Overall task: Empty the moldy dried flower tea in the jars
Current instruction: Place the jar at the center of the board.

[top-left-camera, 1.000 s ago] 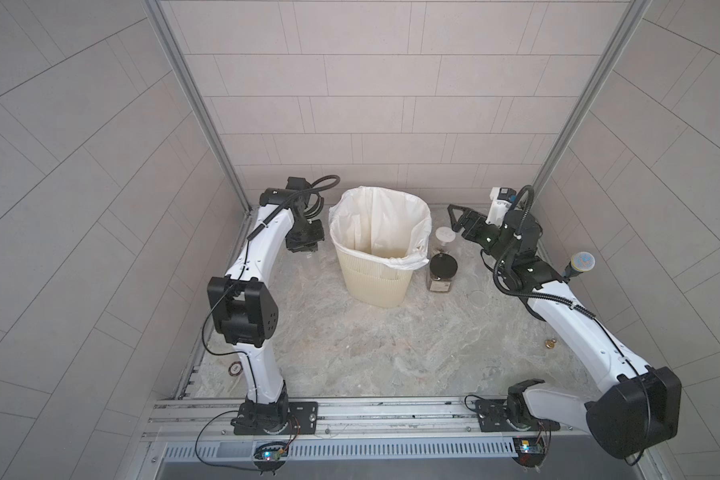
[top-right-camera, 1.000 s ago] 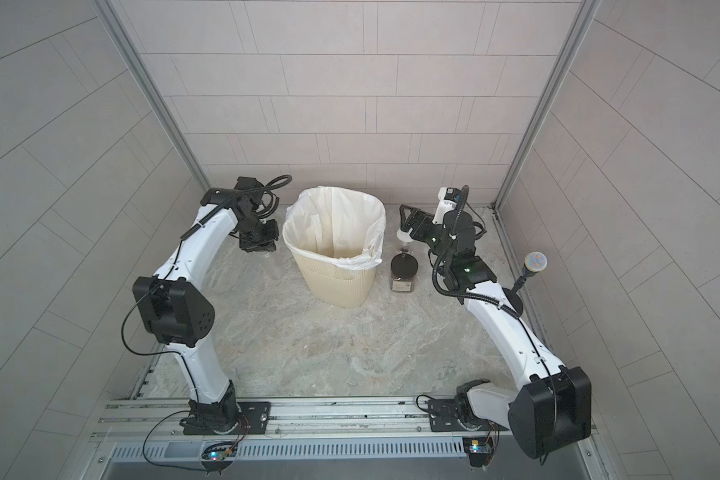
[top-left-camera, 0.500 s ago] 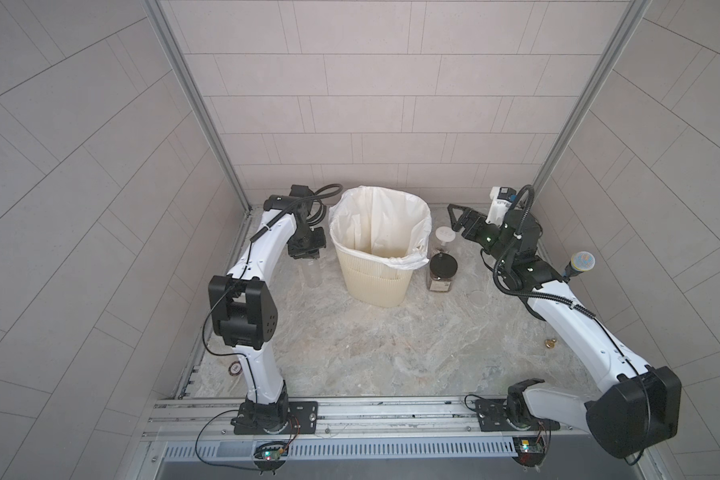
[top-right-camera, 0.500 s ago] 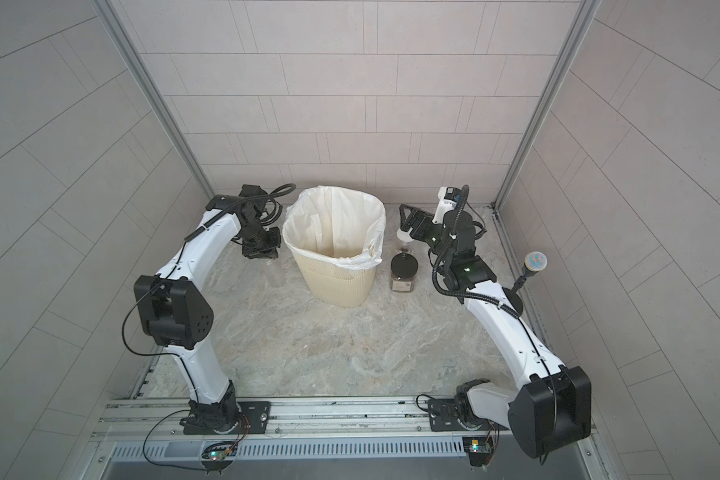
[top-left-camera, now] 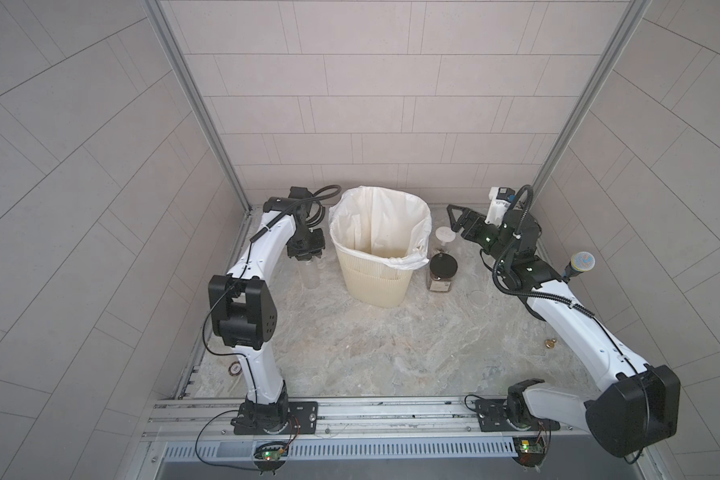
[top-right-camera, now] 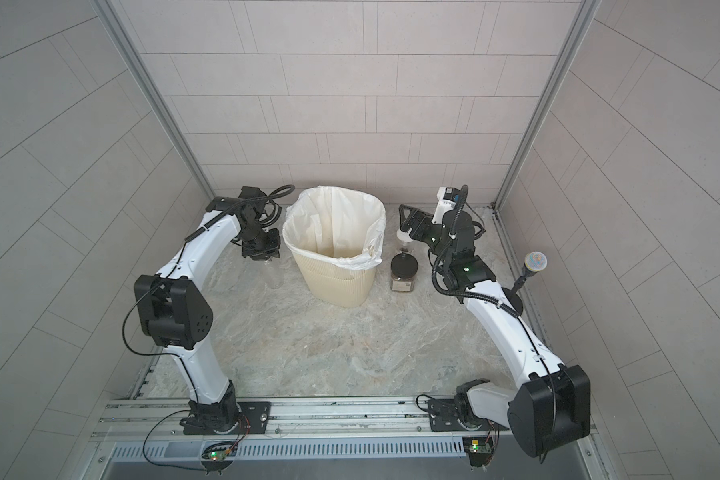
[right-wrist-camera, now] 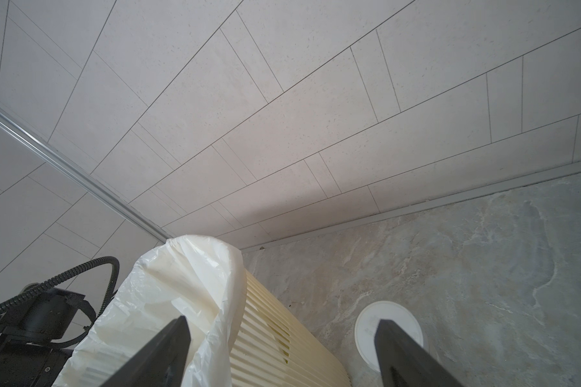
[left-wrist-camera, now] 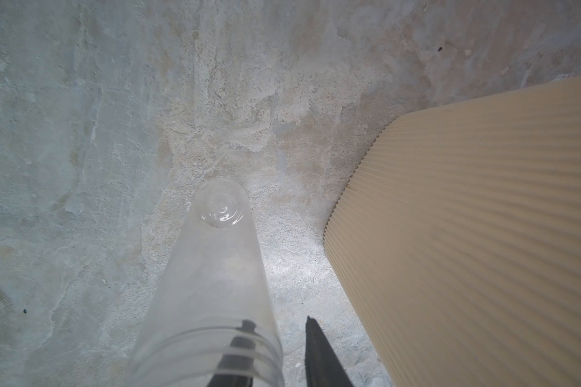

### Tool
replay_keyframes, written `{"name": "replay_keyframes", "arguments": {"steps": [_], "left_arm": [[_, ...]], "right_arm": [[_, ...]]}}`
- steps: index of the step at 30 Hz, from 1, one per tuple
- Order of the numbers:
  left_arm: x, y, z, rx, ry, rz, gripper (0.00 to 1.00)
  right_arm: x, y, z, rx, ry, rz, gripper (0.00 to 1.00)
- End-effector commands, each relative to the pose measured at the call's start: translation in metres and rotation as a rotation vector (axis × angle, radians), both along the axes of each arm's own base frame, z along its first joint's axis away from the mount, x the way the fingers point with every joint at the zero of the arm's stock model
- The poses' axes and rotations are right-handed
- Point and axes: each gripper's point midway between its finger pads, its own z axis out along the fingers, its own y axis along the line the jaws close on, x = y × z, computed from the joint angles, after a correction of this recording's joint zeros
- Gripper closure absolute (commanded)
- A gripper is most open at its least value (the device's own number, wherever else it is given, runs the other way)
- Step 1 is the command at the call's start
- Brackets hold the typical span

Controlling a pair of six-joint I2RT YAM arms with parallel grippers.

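Observation:
The tall slim clear jar [top-left-camera: 311, 275] [top-right-camera: 274, 275] stands upright on the table left of the bin and looks empty in the left wrist view [left-wrist-camera: 215, 268]. My left gripper [top-left-camera: 306, 249] [top-right-camera: 260, 249] [left-wrist-camera: 277, 321] hangs over its mouth, open a little. One finger is inside the rim and the other stands just clear of the outside wall. The black-lidded jar [top-left-camera: 442, 266] [top-right-camera: 404, 266] right of the bin holds brown dried flower tea [top-left-camera: 438, 286]. Behind it is the white-lidded jar [top-left-camera: 445, 235] [right-wrist-camera: 388, 331]. My right gripper [top-left-camera: 454, 220] [top-right-camera: 406, 220] [right-wrist-camera: 281, 320] hovers above it, wide open and holding nothing.
The cream ribbed bin [top-left-camera: 375, 286] [top-right-camera: 333, 286] [left-wrist-camera: 483, 234] [right-wrist-camera: 275, 351] with a white liner stands at the back middle, between the two arms. A stand with a coloured ball [top-left-camera: 582, 262] rises at the right wall. A small gold object [top-left-camera: 550, 343] lies near the right arm.
My left gripper has come down and forward beside the bin with the tall jar, and its jaws have parted from the jar's wall. The right arm has hardly moved.

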Motion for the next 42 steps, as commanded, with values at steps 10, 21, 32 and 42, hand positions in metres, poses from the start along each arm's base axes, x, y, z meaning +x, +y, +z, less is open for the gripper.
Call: {"name": "replay_keyframes", "arguments": {"steps": [10, 21, 32, 42], "left_arm": [[0.003, 0.008, 0.033, -0.014, -0.077, 0.018, 0.7], [0.005, 0.016, 0.051, -0.017, -0.134, 0.035, 0.7], [0.008, 0.019, 0.091, -0.025, -0.271, 0.064, 0.7], [-0.013, -0.002, 0.118, -0.176, -0.466, 0.034, 0.68]], "right_arm": [[-0.002, 0.001, 0.005, -0.012, -0.015, 0.001, 0.11], [-0.003, 0.001, 0.001, -0.016, 0.003, -0.003, 0.12], [-0.007, -0.004, -0.012, -0.094, 0.084, -0.038, 0.14], [-0.034, -0.024, -0.065, -0.313, 0.336, -0.054, 0.07]]}}
